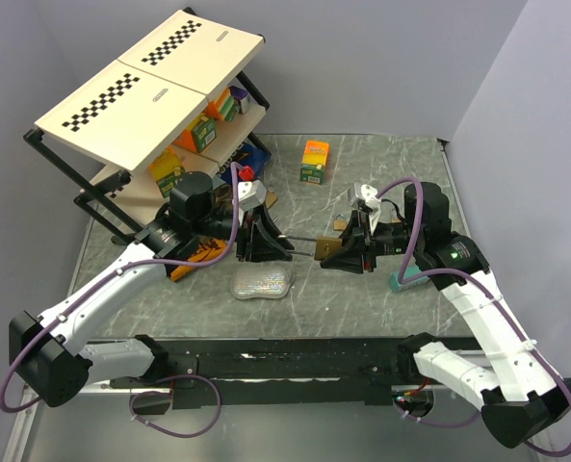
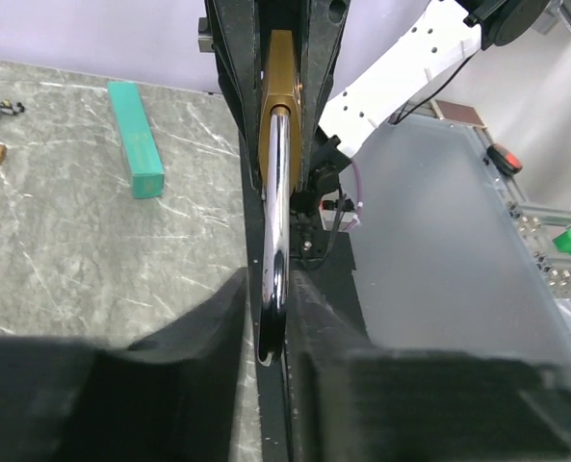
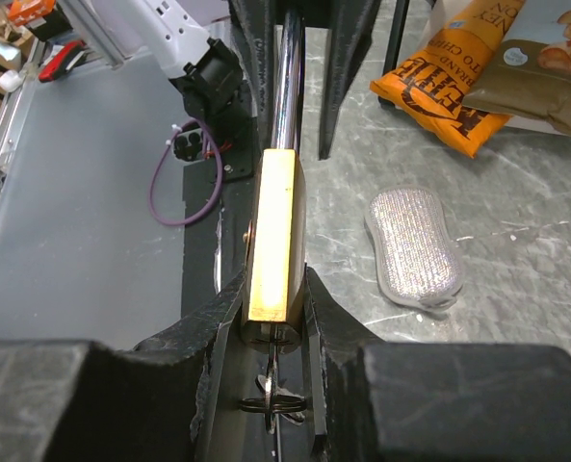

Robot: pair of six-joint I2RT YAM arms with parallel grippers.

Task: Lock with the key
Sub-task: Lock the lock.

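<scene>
While the padlock point(image 1: 335, 250) hangs above the middle of the table point(image 1: 362, 164), stretched between the two arms, the job looks only partly done. The left hand point(image 1: 264, 241) is closing on the far bend of the chrome shackle point(image 2: 277, 212), its pads point(image 2: 218, 327) still with a gap beside the steel. The right hand point(image 1: 357, 243) is clamped on the brass body point(image 3: 273, 231), which sits squeezed flat between its fingers point(image 3: 208, 327). From the right wrist view, a key point(image 3: 273, 390) appears to sit in the bottom of the body, just behind that hand's fingertips, with its bow hanging free; neither hand touches it. Whether the shackle's free leg is seated in the body cannot be told, since both wrist views see the lock edge-on. My judgement: the lock is held and the key is in place, but the turn of the key is not yet made, and one hand would need to move to reach it.
</scene>
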